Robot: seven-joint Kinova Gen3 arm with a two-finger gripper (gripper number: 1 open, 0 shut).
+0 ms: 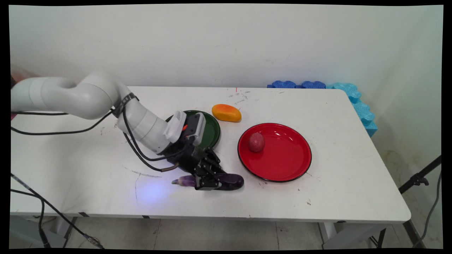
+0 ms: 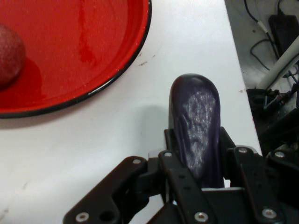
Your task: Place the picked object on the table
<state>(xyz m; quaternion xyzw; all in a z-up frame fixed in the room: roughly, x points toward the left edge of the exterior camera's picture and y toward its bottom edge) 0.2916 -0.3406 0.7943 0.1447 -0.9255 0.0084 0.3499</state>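
1. Gripping the eggplant (image 1: 231, 180) at mid-body: my gripper (image 1: 206, 182) had its fingers (image 2: 180, 179) closed on either side of it, low at the table (image 1: 339, 197). The eggplant lay on its side near the table's front edge, stem end toward the arm's side, rounded end toward the red plate (image 1: 282, 165).
2. Whether it was resting on the table or just off it, I couldn't tell from either view.
3. Red plate sat just beyond the eggplant's rounded end, not touching it. A reddish round fruit (image 1: 256, 142) sat inside, on the plate's left part.
4. Green plate (image 1: 213, 128) was behind my wrist, partly hidden by it. I saw nothing on the part that showed.
5. Orange mango-like fruit (image 1: 226, 113) lay on the bare table just beside the green plate's far-right rim.
6. Blue foam pieces (image 1: 356, 102) lined the far right corner, against the wall.
7. Progress: eggplant grasped and not on either plate.
8. Writing: none readable in either view.
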